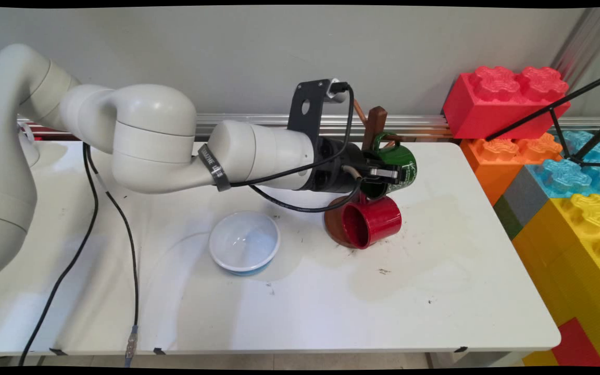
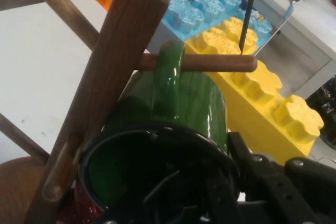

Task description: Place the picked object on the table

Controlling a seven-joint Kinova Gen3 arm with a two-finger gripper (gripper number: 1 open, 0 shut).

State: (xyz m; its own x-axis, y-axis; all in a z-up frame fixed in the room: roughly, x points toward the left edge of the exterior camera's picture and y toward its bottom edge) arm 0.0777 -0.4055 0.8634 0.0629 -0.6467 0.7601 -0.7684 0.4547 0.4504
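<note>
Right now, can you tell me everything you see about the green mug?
The green mug is shiny dark green, like glazed ceramic, with white writing on its side. It hangs on a wooden mug tree: its handle loops over a round wooden peg, so it tips sideways, its dark opening facing the arm. The gripper is right at its rim, with one finger across the opening. A red mug hangs just below it.
</note>
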